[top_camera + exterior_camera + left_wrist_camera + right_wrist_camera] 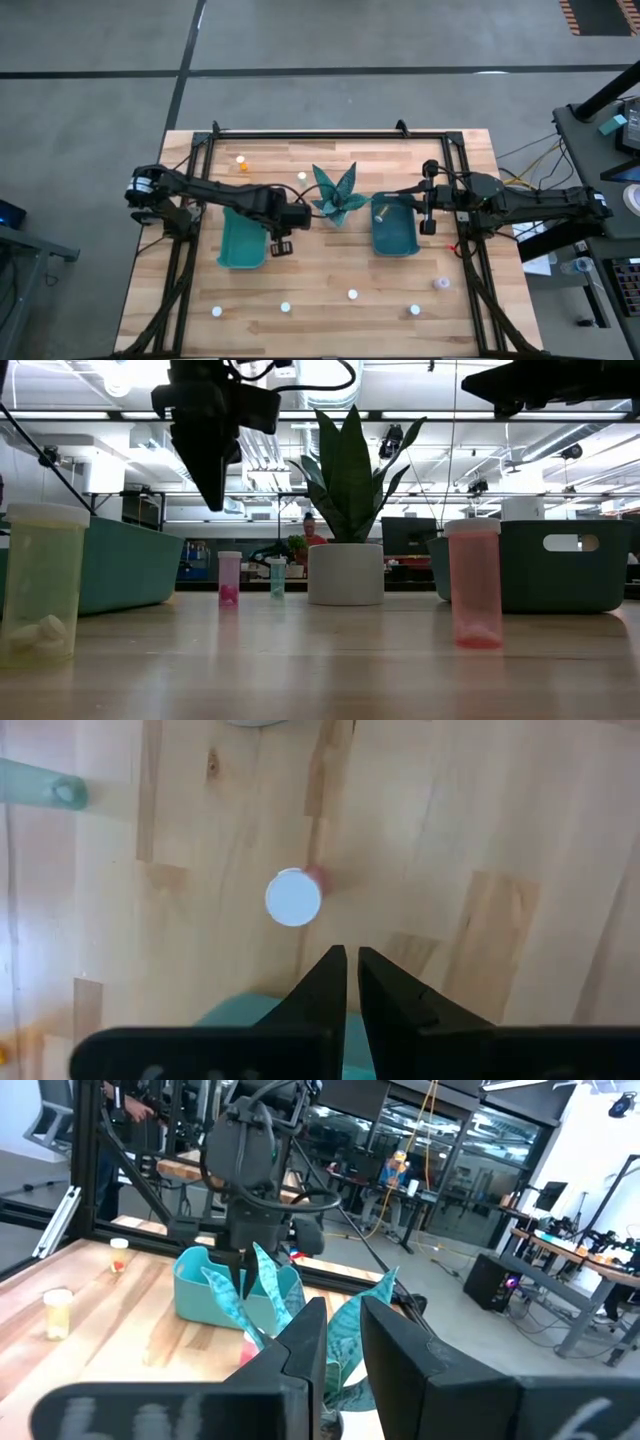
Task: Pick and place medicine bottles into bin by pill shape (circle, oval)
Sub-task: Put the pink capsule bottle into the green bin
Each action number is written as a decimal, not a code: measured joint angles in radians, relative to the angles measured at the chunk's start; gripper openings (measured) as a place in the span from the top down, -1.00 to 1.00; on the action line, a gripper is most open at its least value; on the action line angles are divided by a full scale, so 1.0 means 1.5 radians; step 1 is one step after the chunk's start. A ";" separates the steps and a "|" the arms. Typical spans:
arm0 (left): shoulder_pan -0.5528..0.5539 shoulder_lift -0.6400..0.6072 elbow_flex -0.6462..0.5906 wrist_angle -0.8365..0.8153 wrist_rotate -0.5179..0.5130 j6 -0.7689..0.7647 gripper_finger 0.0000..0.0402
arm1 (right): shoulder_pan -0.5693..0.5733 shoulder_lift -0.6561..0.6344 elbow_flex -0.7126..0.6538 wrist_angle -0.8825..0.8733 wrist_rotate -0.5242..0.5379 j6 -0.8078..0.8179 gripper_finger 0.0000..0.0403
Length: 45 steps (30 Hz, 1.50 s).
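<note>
Several small white-capped bottles stand upright on the wooden table: two at the far left [241, 160] [301, 177] and several along the near edge [285, 307] [352, 294] [441, 283]. One bottle [380, 210] lies in the right teal bin [395, 240]. My left gripper [282, 244] hangs shut and empty, fingers pointing down, by the right rim of the left teal bin [240, 245]. Its wrist view shows a pink-bodied bottle [293, 898] on the table beyond the fingertips [352, 970]. My right gripper [428, 215] [345, 1335] is slightly open, most likely holding something thin, beside the right bin's right wall.
A teal spiky plant [335, 195] in a white pot [345, 575] stands between the two bins. In the low view, a yellow bottle [40, 585] and a pink bottle [475, 585] stand nearest. A black frame [330, 135] rims the table. People show in the room behind.
</note>
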 joint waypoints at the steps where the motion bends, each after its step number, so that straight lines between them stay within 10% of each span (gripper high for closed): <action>1: 0.001 0.000 0.000 0.000 0.000 0.000 0.89 | 0.000 0.000 0.000 0.000 0.000 0.000 0.72; 16: 0.007 0.001 -0.049 0.060 -0.045 0.031 -0.03 | 0.000 0.000 0.000 0.000 0.000 -0.006 0.72; 45: 0.034 0.001 -0.162 0.228 -0.038 0.036 -0.07 | 0.000 0.000 0.000 0.000 0.000 -0.008 0.72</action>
